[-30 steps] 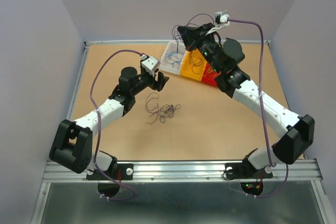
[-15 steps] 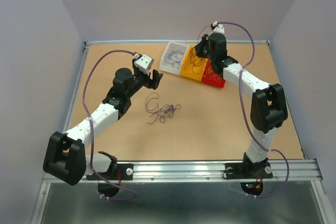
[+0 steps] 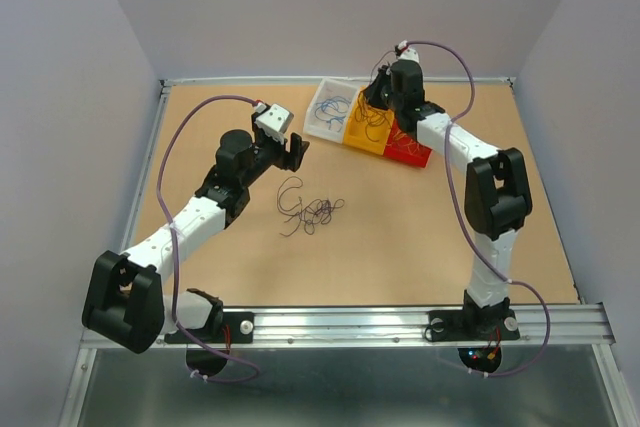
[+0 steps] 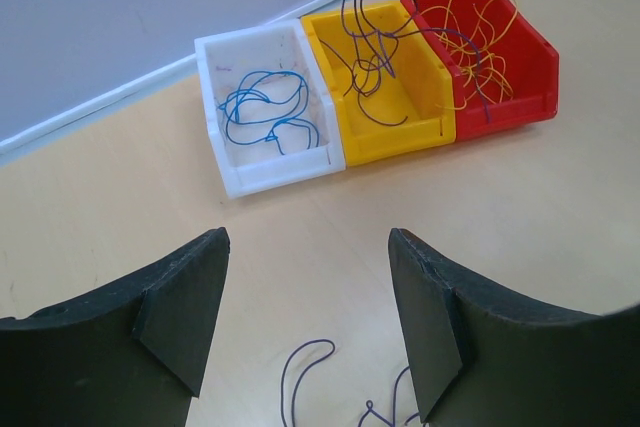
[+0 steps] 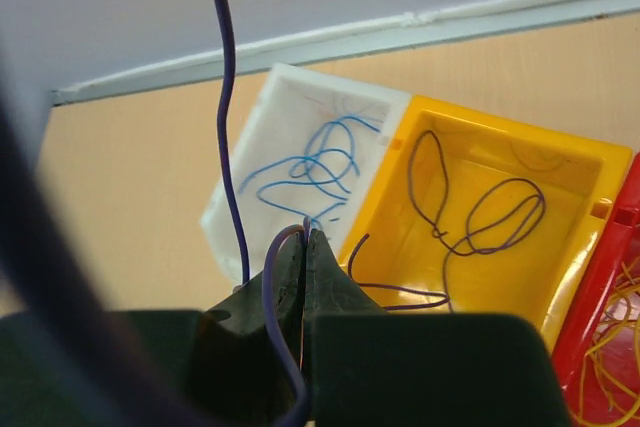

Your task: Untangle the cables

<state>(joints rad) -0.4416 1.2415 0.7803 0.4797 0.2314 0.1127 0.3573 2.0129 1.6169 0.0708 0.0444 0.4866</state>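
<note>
My right gripper (image 5: 308,237) pinches a dark purple wire (image 5: 268,292) over the yellow bin (image 5: 398,172) by the far edge of the counter (image 3: 420,247); my left gripper (image 4: 307,277), spread, hangs near the mid-counter tangle (image 3: 312,211).

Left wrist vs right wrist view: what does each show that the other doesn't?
Left wrist only: the open left tool, loose dark strands on the table below it, and the whole red bin of yellow-orange wires.
Right wrist only: a close look at the right tool shut on a purple wire that rises out of frame.
Both: the white bin holding blue wires and the yellow bin holding dark purple wires. The right wrist catches just the red bin's edge.
</note>
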